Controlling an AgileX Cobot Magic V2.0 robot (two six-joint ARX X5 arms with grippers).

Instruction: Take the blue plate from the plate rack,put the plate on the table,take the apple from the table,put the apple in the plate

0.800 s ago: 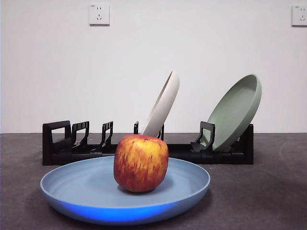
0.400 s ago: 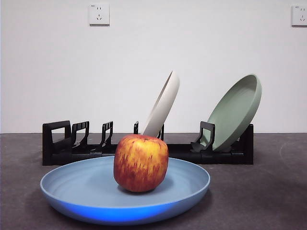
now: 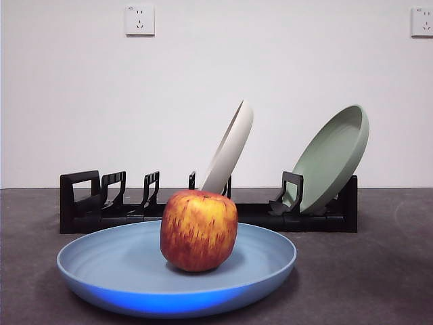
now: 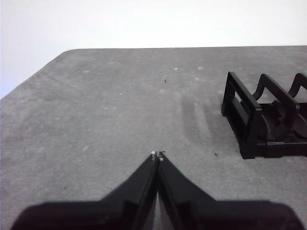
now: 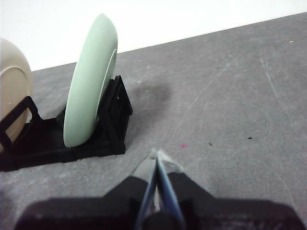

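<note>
both claws closed on nothing: left gripper pinched tip to tip over bare table, near the squared loop-handle end of the plate rack but clear of it; right gripper likewise pressed shut above the dark grey surface, near the opposite end of the rack, close to the sage-green plate leaning in its slot, with an edge of the cream-white plate showing further along. neither arm seen in the front view. blue plate out of the rack and flat on the table in front of it, rim up, faint concentric rings visible inside. apple sitting inside that plate, roughly at its middle, upright, red streaks over yellow-orange skin, resting on the plate floor and touched by nothing else. black rack running across behind the plate, several prongs on the handle side standing unfilled, cream-white plate tilted in a slot near the middle, sage-green plate tilted at the far end. two wall sockets on the white wall behind.
</note>
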